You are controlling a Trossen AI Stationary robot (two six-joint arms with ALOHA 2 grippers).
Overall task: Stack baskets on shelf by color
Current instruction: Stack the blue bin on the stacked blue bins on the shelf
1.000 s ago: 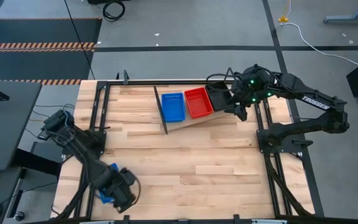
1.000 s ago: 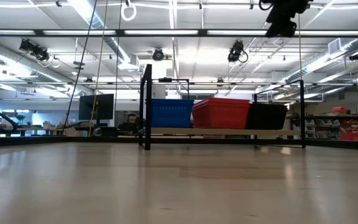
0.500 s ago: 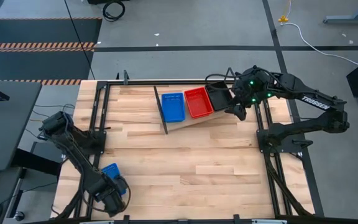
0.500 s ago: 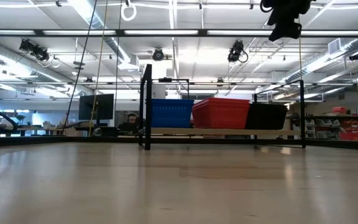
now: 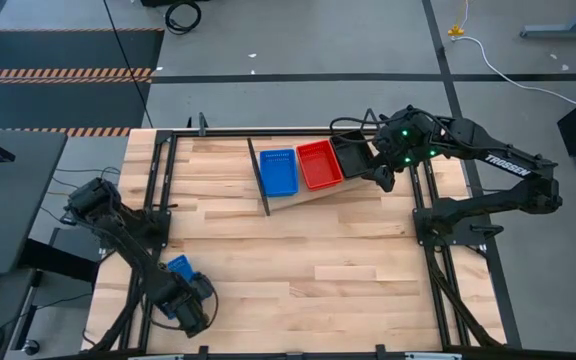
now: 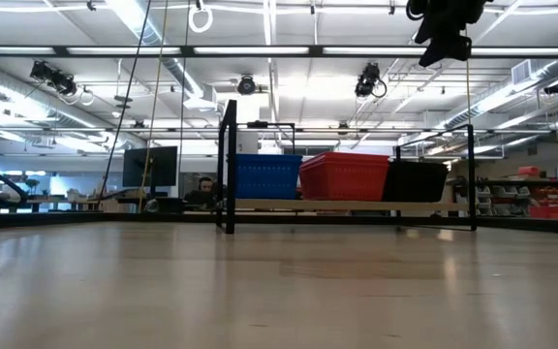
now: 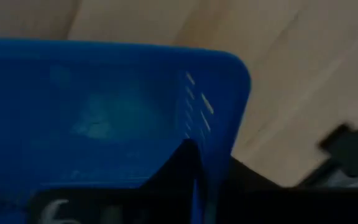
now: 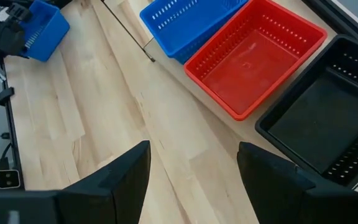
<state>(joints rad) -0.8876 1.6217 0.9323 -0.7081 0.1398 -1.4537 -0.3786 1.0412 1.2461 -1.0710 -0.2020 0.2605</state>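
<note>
High view, left gripper [image 5: 190,300] at the bench's [image 5: 298,250] near-left corner, jaws clamped on a blue basket [image 5: 179,267], right gripper [image 5: 380,180] jaws wide beside the black basket [image 5: 352,155] at the shelf's [image 5: 308,196] right end, bare wood between arms.

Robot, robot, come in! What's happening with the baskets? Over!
Left hand shut on blue basket, near table corner. Right hand open, above black stack. Shelf: blue stack, red stack, black. Nothing in the way.

Grey concrete floor [image 5: 298,90], striped hazard mat [image 5: 63,73] — strip-lit ceiling [image 6: 269,50]
</note>
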